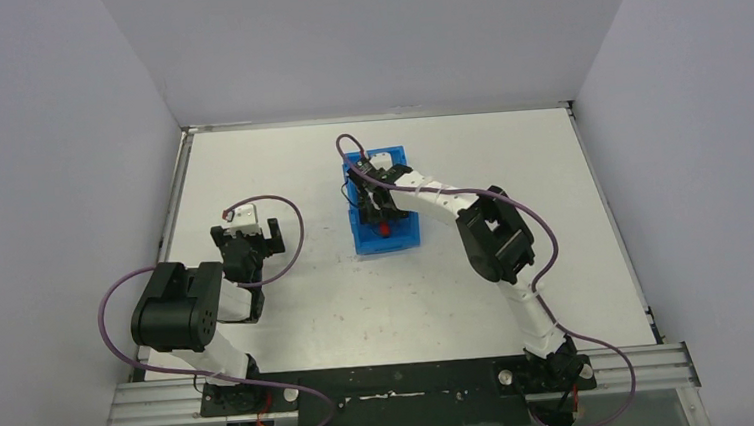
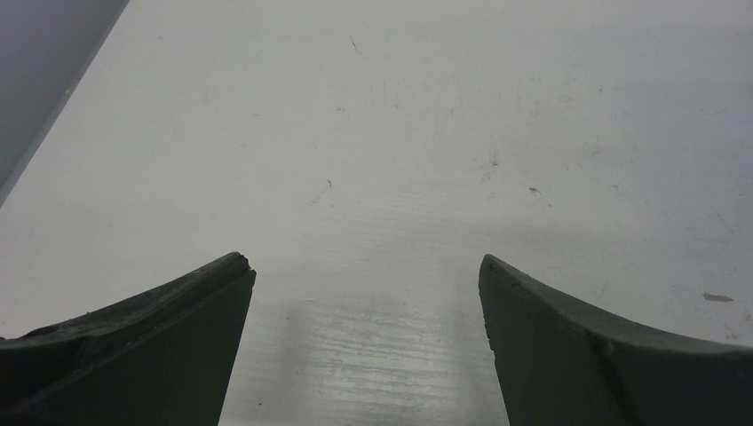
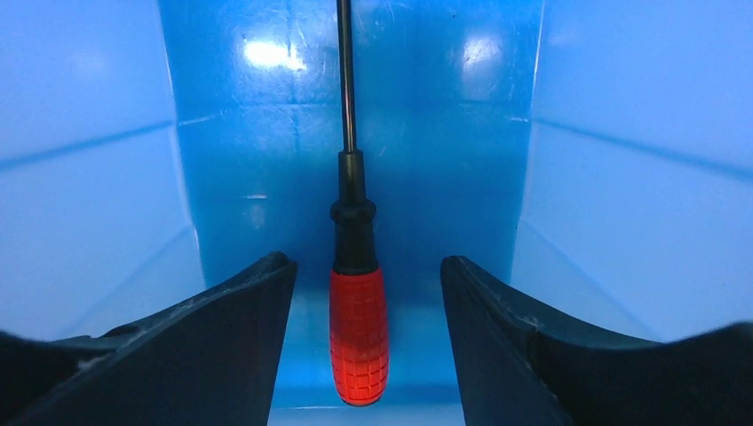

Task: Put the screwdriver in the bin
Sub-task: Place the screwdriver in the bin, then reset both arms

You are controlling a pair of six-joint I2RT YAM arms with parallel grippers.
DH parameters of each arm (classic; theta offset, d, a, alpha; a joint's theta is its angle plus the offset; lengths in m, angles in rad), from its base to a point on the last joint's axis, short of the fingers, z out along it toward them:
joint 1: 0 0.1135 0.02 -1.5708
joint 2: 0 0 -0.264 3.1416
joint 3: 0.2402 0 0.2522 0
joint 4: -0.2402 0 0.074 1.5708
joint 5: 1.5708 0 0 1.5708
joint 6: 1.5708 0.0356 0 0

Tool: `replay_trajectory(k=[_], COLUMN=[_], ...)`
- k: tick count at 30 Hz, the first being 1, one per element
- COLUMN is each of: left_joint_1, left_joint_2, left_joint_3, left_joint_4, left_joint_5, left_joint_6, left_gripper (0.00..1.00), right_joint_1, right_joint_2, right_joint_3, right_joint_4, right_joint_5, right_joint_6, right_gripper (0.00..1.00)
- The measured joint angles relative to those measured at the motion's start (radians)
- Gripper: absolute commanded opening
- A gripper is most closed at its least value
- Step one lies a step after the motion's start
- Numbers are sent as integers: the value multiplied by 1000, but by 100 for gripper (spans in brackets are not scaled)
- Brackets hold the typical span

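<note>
- Now lying inside the bin (image 1: 367, 239), on its blue floor: the screwdriver (image 1: 384, 229), red handle at the end of the bin toward the worktop's near edge.
- Bin standing on the worktop (image 1: 280, 170) about midway between the left and right edges, closer to the far edge than to the near one, long sides running far to near.
- Right gripper (image 1: 381, 213) lowered into the bin from above, its arm reaching in from the right side of the worktop.
- From the right wrist: right gripper (image 3: 366, 262) with jaws apart, one dark jaw on each side of the screwdriver (image 3: 358, 337), a strip of blue floor showing between the handle and each jaw, so clamped on nothing.
- Same view: red ribbed handle nearest the camera, black collar beyond it, slim shaft running straight away along the floor, bin (image 3: 89, 177) walls rising on both sides.
- Left gripper (image 1: 260, 239) over the left part of the worktop, near the left edge, well apart from the bin.
- From the left wrist: left gripper (image 2: 363, 262) with jaws spread wide, only lightly scuffed worktop (image 2: 382, 133) between them.
</note>
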Motion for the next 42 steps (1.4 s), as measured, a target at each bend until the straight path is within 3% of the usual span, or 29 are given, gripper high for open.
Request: replay_trajectory(k=[17, 22, 24, 37, 42], left_joint_1=[0, 0, 0, 0, 0], left_joint_2=[0, 0, 0, 0, 0], left_joint_3=[0, 0, 0, 0, 0], left_joint_4=[0, 0, 0, 0, 0], left_joint_5=[0, 0, 0, 0, 0], left_joint_6=[0, 0, 0, 0, 0], left_gripper=[97, 97, 97, 97, 97], right_joint_1=[14, 15, 15, 1, -95], right_joint_2=[-34, -122, -158, -289, -358], right_joint_3=[118, 159, 183, 237, 157], right_joint_4=[-61, -69, -68, -111, -134], right_joint_5=[53, 59, 60, 93, 77], right_joint_6=[-34, -58, -71, -118, -156], right_gripper=[67, 95, 100, 100, 100])
